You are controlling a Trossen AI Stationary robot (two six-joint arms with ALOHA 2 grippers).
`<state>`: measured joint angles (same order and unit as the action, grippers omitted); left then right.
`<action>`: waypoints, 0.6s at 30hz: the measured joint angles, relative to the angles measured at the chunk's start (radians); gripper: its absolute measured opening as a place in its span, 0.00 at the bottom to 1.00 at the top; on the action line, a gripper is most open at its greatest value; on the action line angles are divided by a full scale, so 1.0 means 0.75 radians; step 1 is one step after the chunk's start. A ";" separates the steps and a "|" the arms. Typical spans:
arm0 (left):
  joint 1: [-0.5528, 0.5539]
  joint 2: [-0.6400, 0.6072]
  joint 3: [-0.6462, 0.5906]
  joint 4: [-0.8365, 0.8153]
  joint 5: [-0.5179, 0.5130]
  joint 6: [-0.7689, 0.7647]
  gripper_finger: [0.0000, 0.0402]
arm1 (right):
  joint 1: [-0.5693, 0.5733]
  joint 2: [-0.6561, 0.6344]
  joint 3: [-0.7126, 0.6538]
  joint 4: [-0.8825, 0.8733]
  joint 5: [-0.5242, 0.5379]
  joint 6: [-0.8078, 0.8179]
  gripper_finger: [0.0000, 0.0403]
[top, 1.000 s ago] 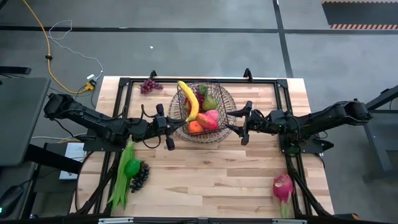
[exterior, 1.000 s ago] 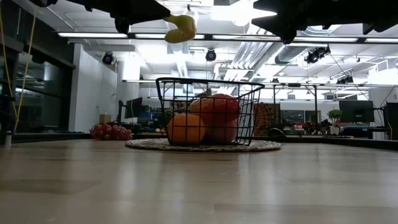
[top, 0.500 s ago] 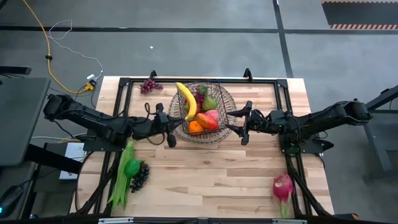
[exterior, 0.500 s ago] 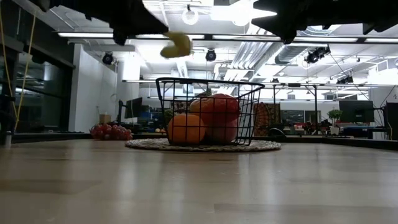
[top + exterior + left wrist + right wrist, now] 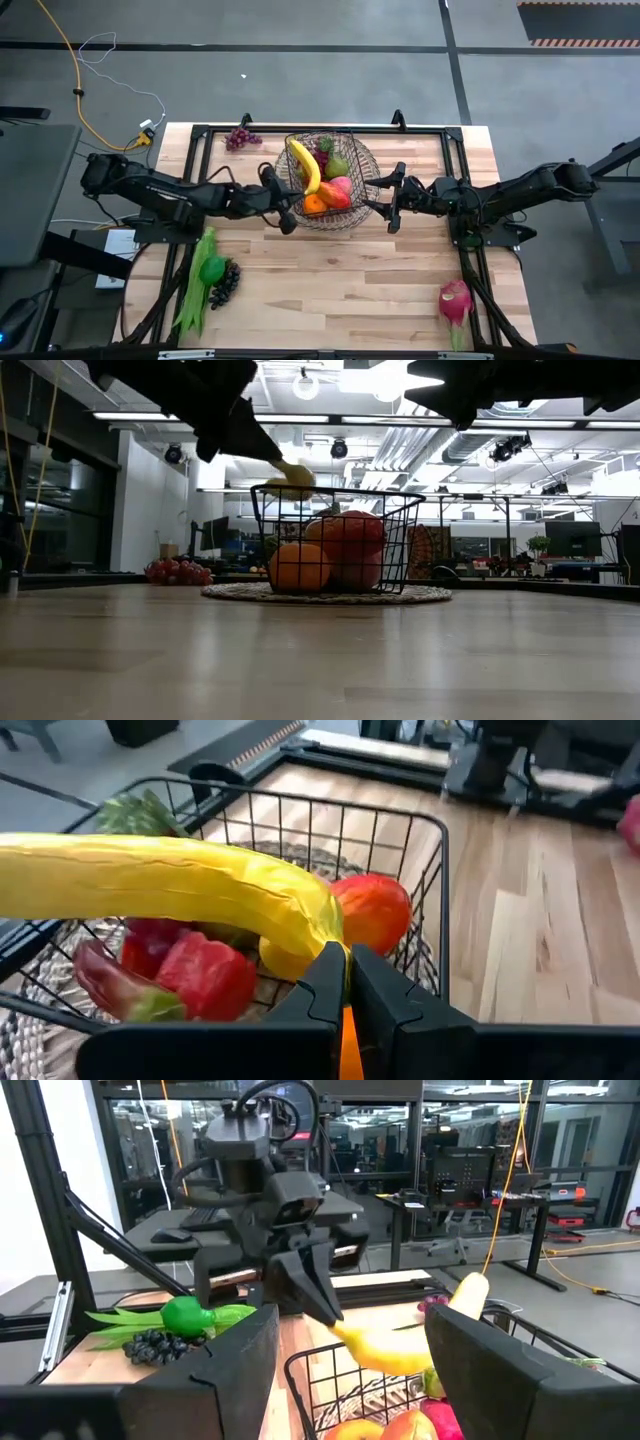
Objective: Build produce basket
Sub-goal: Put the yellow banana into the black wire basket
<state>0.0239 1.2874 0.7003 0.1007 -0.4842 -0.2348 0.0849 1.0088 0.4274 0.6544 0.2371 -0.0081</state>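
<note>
The dark wire basket (image 5: 357,196) stands on a round woven tray and holds an orange, red fruit, a pear and grapes. My left gripper (image 5: 288,208) is at the basket's left side, shut on a yellow banana (image 5: 305,165) that lies above the basket's left half. In the low view the banana (image 5: 290,477) sits at rim height. My right gripper (image 5: 392,200) waits open just right of the basket, touching nothing; its wrist view shows the two fingers wide apart (image 5: 350,1380). The basket's wire wall (image 5: 430,870) shows in the left wrist view. My left gripper pinches the banana's near end (image 5: 318,932) between its two shut fingers (image 5: 325,982). The fingers come from the table's left, slanting slightly down. The banana is lifted clear and lies roughly level, running from the fingers toward the table's far edge above the fruit in the basket.
Purple grapes (image 5: 240,138) lie near the far left corner. Long green beans with a green pepper (image 5: 205,270) and dark grapes (image 5: 225,283) lie near the left edge. A pink dragon fruit (image 5: 455,300) lies near the near right corner. Bare wood spans the table's near middle.
My left gripper has moved right toward the basket and down, carrying the banana from well above the basket to rim height over its left half. It stayed shut on the banana. The right arm kept still.
</note>
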 joint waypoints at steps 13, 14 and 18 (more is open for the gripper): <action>0.015 0.103 0.054 -0.079 0.002 -0.043 0.06 | 0.000 0.000 0.000 -0.002 0.000 0.000 0.60; 0.015 0.103 0.054 -0.080 0.000 -0.039 0.07 | 0.000 0.000 0.000 -0.002 0.000 0.000 0.60; 0.015 0.103 0.054 -0.080 -0.046 -0.009 0.12 | 0.000 0.000 0.000 -0.002 0.000 0.000 0.60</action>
<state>0.0353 1.3643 0.7410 0.0410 -0.5185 -0.2414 0.0849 1.0088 0.4274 0.6529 0.2371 -0.0080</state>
